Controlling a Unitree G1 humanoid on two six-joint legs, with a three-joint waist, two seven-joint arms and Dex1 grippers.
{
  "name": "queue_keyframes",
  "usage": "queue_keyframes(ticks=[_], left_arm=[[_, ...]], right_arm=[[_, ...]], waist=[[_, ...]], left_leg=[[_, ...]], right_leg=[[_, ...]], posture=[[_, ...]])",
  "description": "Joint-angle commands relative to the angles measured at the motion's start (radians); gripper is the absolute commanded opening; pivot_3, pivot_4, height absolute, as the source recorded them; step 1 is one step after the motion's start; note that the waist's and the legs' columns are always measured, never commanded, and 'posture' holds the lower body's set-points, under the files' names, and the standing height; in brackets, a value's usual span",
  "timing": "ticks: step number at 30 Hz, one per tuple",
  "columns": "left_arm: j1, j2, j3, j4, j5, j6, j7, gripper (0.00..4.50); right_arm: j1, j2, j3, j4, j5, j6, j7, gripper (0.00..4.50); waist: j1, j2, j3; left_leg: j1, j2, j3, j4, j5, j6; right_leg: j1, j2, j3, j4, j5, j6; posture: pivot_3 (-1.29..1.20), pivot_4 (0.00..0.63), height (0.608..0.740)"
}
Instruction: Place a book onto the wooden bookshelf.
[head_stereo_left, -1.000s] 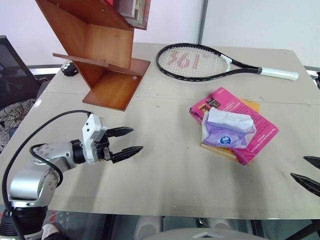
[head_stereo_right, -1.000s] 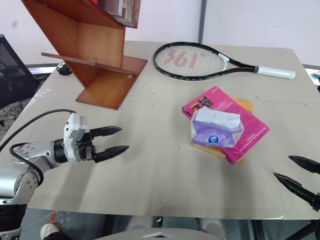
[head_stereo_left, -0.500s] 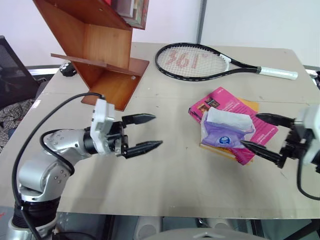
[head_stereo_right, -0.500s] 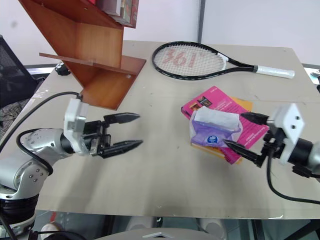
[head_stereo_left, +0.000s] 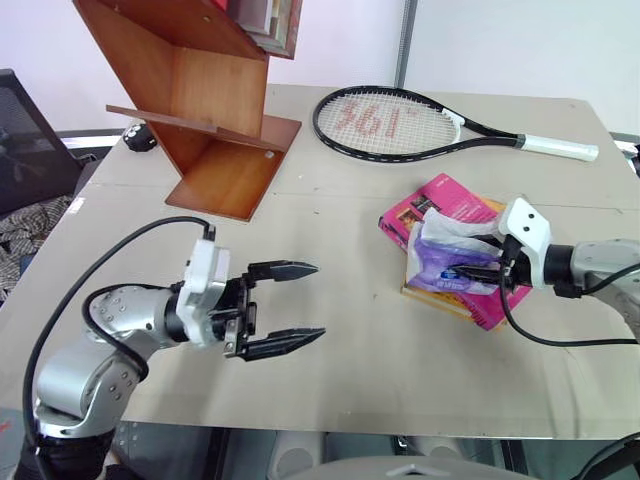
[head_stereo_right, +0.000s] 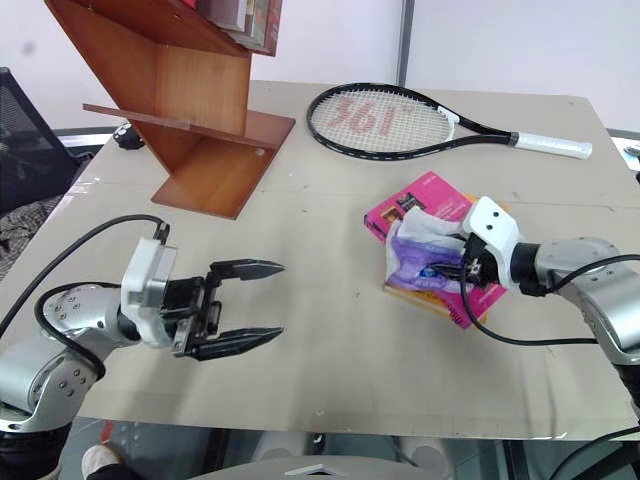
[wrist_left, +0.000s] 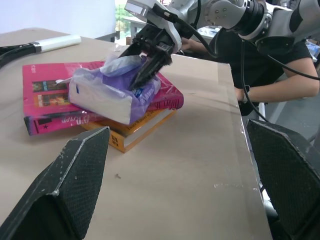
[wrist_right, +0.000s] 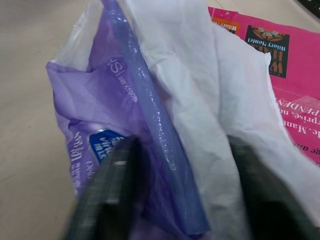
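The pink book (head_stereo_left: 452, 203) lies flat at the table's right, stacked on a yellow-orange book (head_stereo_left: 437, 297). A purple tissue pack (head_stereo_left: 440, 258) with white tissue sticking out rests on top of it and hides most of the cover. My right gripper (head_stereo_left: 466, 257) reaches in from the right, its fingers (wrist_right: 117, 192) pinched on either side of the pack. My left gripper (head_stereo_left: 318, 300) hovers open over bare table at the left, pointing toward the books. The wooden bookshelf (head_stereo_left: 210, 110) stands at the back left, well away from both grippers.
A black tennis racket (head_stereo_left: 390, 122) lies at the back, between the shelf and the books. Several books (head_stereo_left: 265, 20) sit in the shelf's upper slot. A small black object (head_stereo_left: 138, 138) lies left of the shelf's base. A person in black (wrist_left: 260, 70) sits past the table's right edge.
My right arm swung in from the table's lower right corner to the tissue pack and closed its wide-open fingers on it. The left gripper drifted right and stayed open.
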Motion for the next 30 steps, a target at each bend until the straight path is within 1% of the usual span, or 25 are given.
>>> queue_keyframes(ticks=[1, 2, 5, 7, 8, 11, 12, 14, 16, 19, 23, 24, 26, 28, 29, 30], left_arm=[[0.010, -0.005, 0.016, -0.014, 0.000, -0.046, -0.023, 4.50], [0.010, -0.008, 0.012, -0.013, -0.002, -0.052, -0.028, 4.50], [-0.012, -0.027, -0.007, 0.009, -0.003, -0.072, -0.046, 4.50], [-0.041, -0.043, -0.021, 0.031, -0.001, -0.084, -0.060, 4.50], [-0.067, -0.056, -0.030, 0.041, -0.010, -0.081, -0.058, 4.50], [-0.141, -0.081, -0.052, 0.049, -0.050, -0.044, -0.036, 4.50], [-0.157, -0.084, -0.057, 0.047, -0.059, -0.031, -0.030, 4.50], [-0.223, -0.112, -0.069, 0.044, -0.100, 0.015, 0.030, 4.50], [-0.282, -0.132, -0.085, 0.061, -0.097, 0.025, 0.054, 4.50], [-0.349, -0.156, -0.098, 0.085, -0.091, 0.040, 0.088, 4.50], [-0.386, -0.174, -0.102, 0.084, -0.094, 0.051, 0.123, 4.50], [-0.394, -0.178, -0.103, 0.077, -0.095, 0.057, 0.138, 4.50], [-0.404, -0.186, -0.108, 0.063, -0.101, 0.070, 0.164, 4.50], [-0.405, -0.187, -0.113, 0.047, -0.106, 0.082, 0.182, 4.50], [-0.404, -0.185, -0.115, 0.039, -0.106, 0.085, 0.186, 4.50], [-0.403, -0.183, -0.116, 0.034, -0.106, 0.089, 0.191, 4.50]], right_arm=[[0.044, -0.008, -0.060, -0.014, 0.000, 0.021, -0.003, 0.20], [0.057, 0.001, -0.096, -0.025, 0.013, 0.022, -0.013, 0.04], [0.085, 0.060, -0.273, -0.042, 0.080, 0.063, -0.102, 0.04], [0.105, 0.088, -0.396, -0.038, 0.097, 0.095, -0.168, 0.04], [0.120, 0.095, -0.470, -0.024, 0.083, 0.108, -0.212, 0.04], [0.159, 0.096, -0.608, 0.029, 0.033, 0.132, -0.304, 0.04], [0.166, 0.096, -0.625, 0.041, 0.023, 0.136, -0.320, 0.04], [0.159, 0.082, -0.640, 0.145, -0.046, 0.130, -0.387, 0.04], [0.114, 0.079, -0.630, 0.267, -0.094, 0.129, -0.446, 0.04], [0.079, 0.070, -0.556, 0.414, -0.146, 0.073, -0.425, 0.04], [0.057, 0.062, -0.485, 0.481, -0.193, 0.033, -0.396, 0.04], [0.050, 0.063, -0.477, 0.492, -0.190, 0.036, -0.385, 0.47], [0.044, 0.062, -0.469, 0.505, -0.198, 0.032, -0.382, 1.07], [0.068, 0.050, -0.476, 0.487, -0.207, 0.030, -0.374, 2.14], [0.090, 0.041, -0.489, 0.458, -0.204, 0.041, -0.364, 2.56], [0.113, 0.031, -0.502, 0.425, -0.195, 0.056, -0.349, 3.11]], waist=[[0.000, 0.000, 0.000], [0.001, 0.000, 0.000], [0.002, 0.000, 0.000], [0.003, 0.001, 0.001], [0.004, 0.001, 0.001], [0.006, 0.001, 0.001], [0.006, 0.000, 0.000], [0.000, 0.001, 0.000], [-0.004, 0.001, 0.000], [-0.012, 0.002, 0.000], [-0.028, 0.004, 0.000], [-0.029, 0.004, 0.000], [-0.029, 0.004, 0.000], [-0.028, 0.004, 0.000], [-0.026, 0.004, 0.000], [-0.021, 0.004, 0.000]], left_leg=[[0.000, 0.000, 0.000, 0.000, 0.000, 0.000], [0.000, 0.000, 0.000, 0.001, 0.000, 0.000], [0.000, 0.000, 0.000, 0.002, 0.000, 0.000], [0.000, 0.000, 0.000, 0.003, 0.000, 0.000], [0.000, 0.000, 0.000, 0.003, 0.000, 0.000], [-0.001, -0.001, 0.000, 0.004, 0.000, 0.000], [-0.001, -0.001, -0.001, 0.004, 0.000, 0.000], [-0.001, -0.001, -0.001, 0.004, 0.000, 0.000], [0.000, -0.001, 0.000, 0.004, 0.000, 0.000], [0.001, -0.001, 0.001, 0.005, 0.000, 0.000], [0.001, 0.000, 0.000, 0.004, 0.000, 0.000], [0.001, 0.000, 0.000, 0.004, 0.000, 0.000], [0.000, 0.000, 0.000, 0.004, 0.000, 0.000], [0.000, 0.000, -0.001, 0.004, 0.000, 0.000], [0.000, 0.000, 0.000, 0.004, 0.000, 0.000], [0.000, 0.000, -0.001, 0.004, 0.000, 0.000]], right_leg=[[0.000, 0.000, 0.000, 0.000, 0.000, 0.000], [0.001, 0.000, 0.000, 0.000, 0.000, 0.000], [0.001, 0.000, 0.000, 0.000, 0.000, 0.000], [0.001, 0.000, 0.000, 0.000, 0.000, 0.000], [0.001, 0.000, 0.000, 0.001, 0.000, 0.000], [0.001, 0.000, 0.000, 0.001, 0.001, 0.001], [0.002, 0.000, 0.000, 0.001, 0.001, 0.001], [0.002, 0.000, 0.000, 0.001, 0.001, 0.002], [0.002, 0.000, 0.000, 0.001, 0.001, 0.002], [0.002, 0.001, 0.002, 0.002, 0.001, 0.002], [0.002, 0.002, 0.002, 0.002, 0.003, 0.005], [0.002, 0.002, 0.002, 0.002, 0.003, 0.005], [0.002, 0.002, 0.002, 0.002, 0.003, 0.005], [0.002, 0.002, 0.002, 0.002, 0.003, 0.005], [0.002, 0.002, 0.002, 0.002, 0.003, 0.005], [0.002, 0.002, 0.002, 0.002, 0.003, 0.005]], posture=[[0.00, 0.150, 0.740], [0.00, 0.150, 0.740], [0.00, 0.150, 0.740], [0.00, 0.150, 0.740], [0.00, 0.150, 0.740], [0.00, 0.150, 0.740], [0.00, 0.150, 0.740], [0.00, 0.150, 0.740], [0.00, 0.150, 0.740], [0.00, 0.150, 0.740], [0.00, 0.150, 0.740], [0.00, 0.150, 0.740], [0.00, 0.150, 0.740], [0.00, 0.150, 0.740], [0.00, 0.150, 0.740], [0.00, 0.150, 0.740]])
